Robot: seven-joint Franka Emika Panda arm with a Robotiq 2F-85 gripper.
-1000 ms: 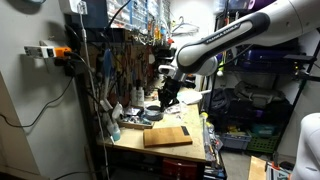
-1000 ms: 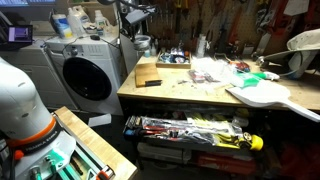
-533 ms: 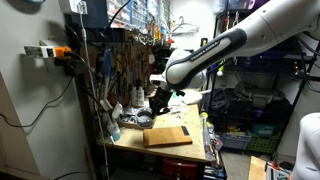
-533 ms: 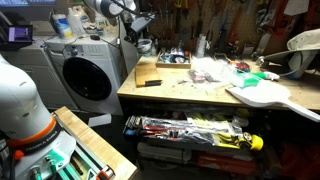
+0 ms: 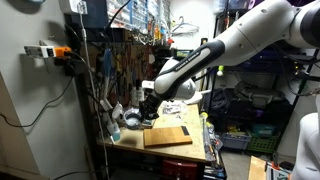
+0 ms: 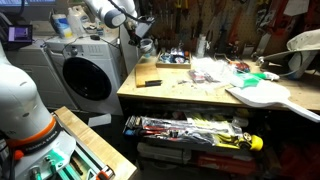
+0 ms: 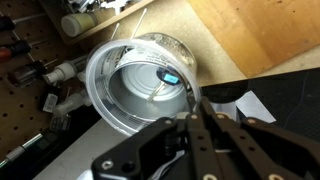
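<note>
While hanging low over the tabletop, claw with fingertips drawn close at the near rim of a clear plastic bowl; pinching that rim. Held by its rim in the claw, off the tabletop: the bowl, upright, mouth open, with a small blue object on its bottom. Probably light, stiff, thin-walled and slick; likely to swing or tip if nudged sideways. Best held by the rim, one finger inside the wall and one outside, squeezed gently and carried level to keep the contents in. Beyond the bowl and off to one side of the claw, a wooden board flat on the tabletop. On the opposite side, a pegboard hung with tools, near the bowl.
</note>
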